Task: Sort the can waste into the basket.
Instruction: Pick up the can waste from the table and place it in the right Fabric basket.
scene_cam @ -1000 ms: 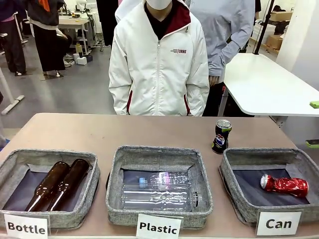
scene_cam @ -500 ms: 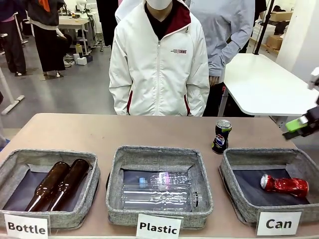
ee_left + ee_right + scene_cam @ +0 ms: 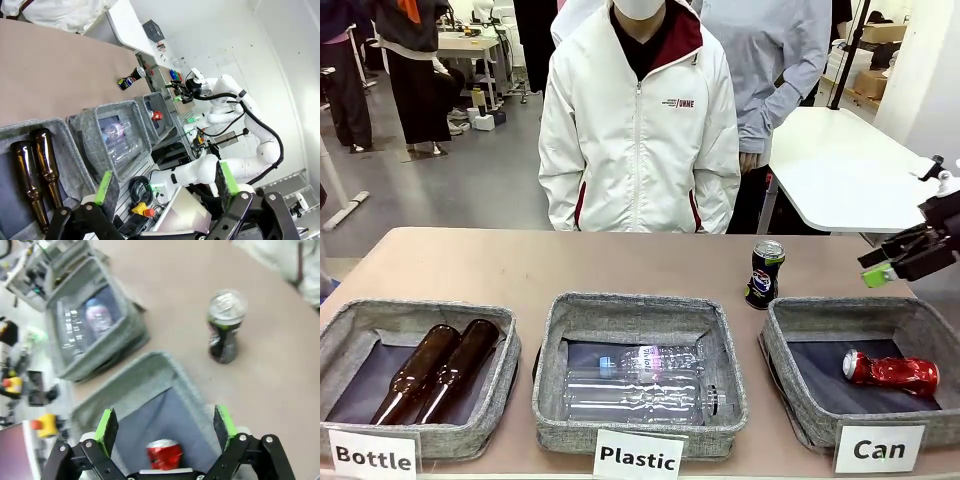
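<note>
Three baskets are sitting in a row across the table (image 3: 470,260): the Bottle basket (image 3: 415,312) with two brown bottles (image 3: 435,372), the Plastic basket (image 3: 638,310) with clear bottles (image 3: 638,385), and the Can basket (image 3: 790,385) holding the crushed red can (image 3: 890,371). The dark can (image 3: 764,273) is standing upright on the table just behind that basket's far left corner. The front view is catching the right gripper (image 3: 888,259) hovering above the basket's far right side, well apart from the dark can. The left wrist view is showing the left gripper (image 3: 165,182), jaws apart and empty, off the table's edge. The right wrist view is showing the right gripper's jaws spread wide, the red can lying between them below, and the dark can beyond.
</note>
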Robot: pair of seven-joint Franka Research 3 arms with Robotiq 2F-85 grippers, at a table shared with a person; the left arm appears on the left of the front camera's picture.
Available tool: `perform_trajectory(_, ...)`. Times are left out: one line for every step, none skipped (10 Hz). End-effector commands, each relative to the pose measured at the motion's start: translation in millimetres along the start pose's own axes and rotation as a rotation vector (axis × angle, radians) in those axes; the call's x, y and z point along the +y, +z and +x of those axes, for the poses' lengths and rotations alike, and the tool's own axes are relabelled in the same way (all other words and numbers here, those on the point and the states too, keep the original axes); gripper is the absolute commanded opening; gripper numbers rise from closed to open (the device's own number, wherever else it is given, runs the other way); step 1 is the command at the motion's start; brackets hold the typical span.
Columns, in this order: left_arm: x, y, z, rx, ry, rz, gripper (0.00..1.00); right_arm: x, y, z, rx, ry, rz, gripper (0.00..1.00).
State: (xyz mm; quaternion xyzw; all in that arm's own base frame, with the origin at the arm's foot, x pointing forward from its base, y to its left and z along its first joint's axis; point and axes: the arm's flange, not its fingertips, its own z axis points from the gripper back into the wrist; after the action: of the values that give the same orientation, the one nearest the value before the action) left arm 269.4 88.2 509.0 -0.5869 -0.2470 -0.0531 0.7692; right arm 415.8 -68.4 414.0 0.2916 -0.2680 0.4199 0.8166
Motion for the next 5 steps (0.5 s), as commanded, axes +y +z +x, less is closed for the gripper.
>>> perform_trajectory(-3,-1,1,-0.008,-0.010,-0.016,1.00,-6,-23,-6,-0.084,0.095,-0.108,1.00)
perform_trajectory(-3,-1,1,-0.008,-0.010,-0.016,1.00,-1,-17,-5,-0.124,0.042,-0.096,1.00)
perform_trajectory(-3,-1,1,-0.008,-0.010,-0.016,1.00,-4,-7,-2,-0.025,0.044,-0.058,1.00)
perform_trajectory(-3,-1,1,-0.008,-0.010,-0.016,1.00,-4,-7,-2,-0.025,0.044,-0.058,1.00)
perform_trajectory(-3,-1,1,-0.008,-0.010,-0.016,1.00,-4,-7,-2,-0.025,0.044,-0.058,1.00)
